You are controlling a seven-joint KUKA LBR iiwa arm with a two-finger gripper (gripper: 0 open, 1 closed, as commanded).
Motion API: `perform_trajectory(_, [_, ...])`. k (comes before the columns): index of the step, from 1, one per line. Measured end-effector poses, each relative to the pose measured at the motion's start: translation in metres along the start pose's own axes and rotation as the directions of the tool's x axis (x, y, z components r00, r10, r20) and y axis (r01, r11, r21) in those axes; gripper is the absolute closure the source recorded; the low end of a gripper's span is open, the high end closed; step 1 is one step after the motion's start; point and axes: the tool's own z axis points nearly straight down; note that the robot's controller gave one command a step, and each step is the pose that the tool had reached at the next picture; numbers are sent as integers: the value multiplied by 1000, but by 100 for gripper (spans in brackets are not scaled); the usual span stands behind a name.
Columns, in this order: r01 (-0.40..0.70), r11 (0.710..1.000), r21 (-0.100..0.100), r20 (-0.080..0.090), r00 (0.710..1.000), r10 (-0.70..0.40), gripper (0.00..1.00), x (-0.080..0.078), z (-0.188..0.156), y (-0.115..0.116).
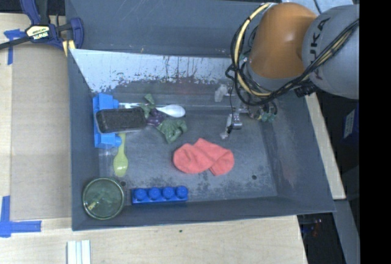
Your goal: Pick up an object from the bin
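Near wall, left corner: round green dish (102,198), blue studded brick row (160,194) just beside it. Further in, yellow-green spoon (120,162) by left wall; crumpled pink cloth (203,157) mid-floor of bin (183,18), nearest thing to tool. Tool (233,124) just beyond cloth's right end, apart from it; released or clenched, cannot tell. Upper tool hidden under orange cover (278,43) and cables. Farther left: green leafy toy (171,128), white spoon (173,111), dark block (121,120) partly covering blue piece (104,104).

Grey bin (153,24) holds red cloth (203,157), blue brick (160,194) — round green lid (103,198).
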Motion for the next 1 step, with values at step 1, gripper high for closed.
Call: perform_trajectory(1, [0,1000,0,8,1000,0,0,-2,-5,0])
